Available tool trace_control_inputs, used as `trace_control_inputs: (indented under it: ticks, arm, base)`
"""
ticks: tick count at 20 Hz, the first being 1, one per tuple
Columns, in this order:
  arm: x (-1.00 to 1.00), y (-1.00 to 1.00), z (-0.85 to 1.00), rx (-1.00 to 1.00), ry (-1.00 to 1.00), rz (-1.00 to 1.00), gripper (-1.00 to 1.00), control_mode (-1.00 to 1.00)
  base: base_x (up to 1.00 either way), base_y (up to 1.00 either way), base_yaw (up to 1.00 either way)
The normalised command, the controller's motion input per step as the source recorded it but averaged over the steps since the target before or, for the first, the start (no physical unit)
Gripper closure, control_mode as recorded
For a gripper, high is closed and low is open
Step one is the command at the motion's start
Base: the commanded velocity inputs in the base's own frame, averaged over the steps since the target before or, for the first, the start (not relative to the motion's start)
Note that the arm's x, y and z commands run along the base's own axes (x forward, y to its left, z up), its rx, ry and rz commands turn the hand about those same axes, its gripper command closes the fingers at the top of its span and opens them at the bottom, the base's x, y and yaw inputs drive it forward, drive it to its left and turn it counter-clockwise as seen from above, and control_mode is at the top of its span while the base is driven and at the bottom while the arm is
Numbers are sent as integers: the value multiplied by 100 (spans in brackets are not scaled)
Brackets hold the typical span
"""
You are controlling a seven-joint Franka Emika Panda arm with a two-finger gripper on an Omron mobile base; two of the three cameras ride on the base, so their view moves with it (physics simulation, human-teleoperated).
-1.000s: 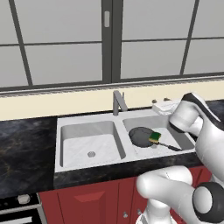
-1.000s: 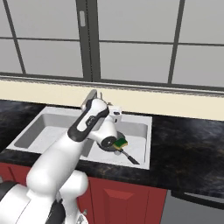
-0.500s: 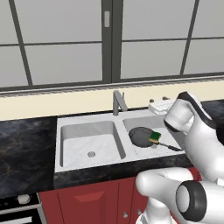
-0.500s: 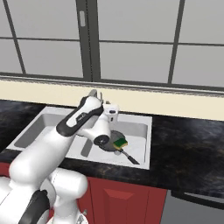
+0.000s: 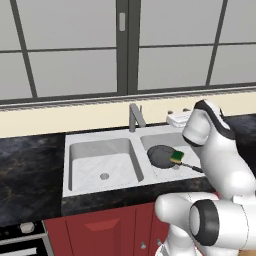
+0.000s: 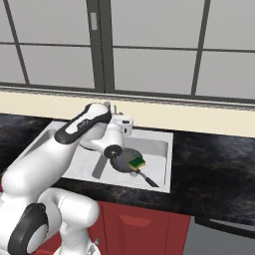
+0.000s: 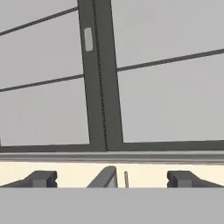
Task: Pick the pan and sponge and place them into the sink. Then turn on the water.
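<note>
Reaching for the faucet [image 5: 135, 116] is what the task seems to call for now, since the pan [image 5: 162, 155] already lies in the right basin of the sink [image 5: 102, 162] with the sponge [image 5: 178, 157] on its rim. The end effector [image 7: 111, 179] has its fingers spread wide and empty, and the faucet's top sits between them. A misjudged push could slip off the narrow lever and leave the water off.

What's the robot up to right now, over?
Gripper open, empty, facing faucet. Pan and sponge already in sink, right basin. No water running. Path clear.
</note>
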Motion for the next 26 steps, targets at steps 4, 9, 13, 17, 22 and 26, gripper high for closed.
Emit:
trace_control_inputs:
  ticks: [4, 9, 13, 17, 22, 26]
  arm:
    - [11, 3, -1, 0, 0, 9, -100, -100]
    - [14, 8, -8, 0, -4, 9, -100, -100]
    - [14, 24, -8, -2, -5, 1, -100, -100]
    - [13, 33, -10, -2, -8, -2, -100, -100]
    - [12, 12, -9, 0, -7, -3, -100, -100]
    - [31, 0, -12, 0, -1, -5, -100, -100]
  base:
    - [0, 0, 0]
    - [0, 0, 0]
    - [0, 0, 0]
    - [0, 0, 0]
    - [0, 0, 0]
    - [0, 0, 0]
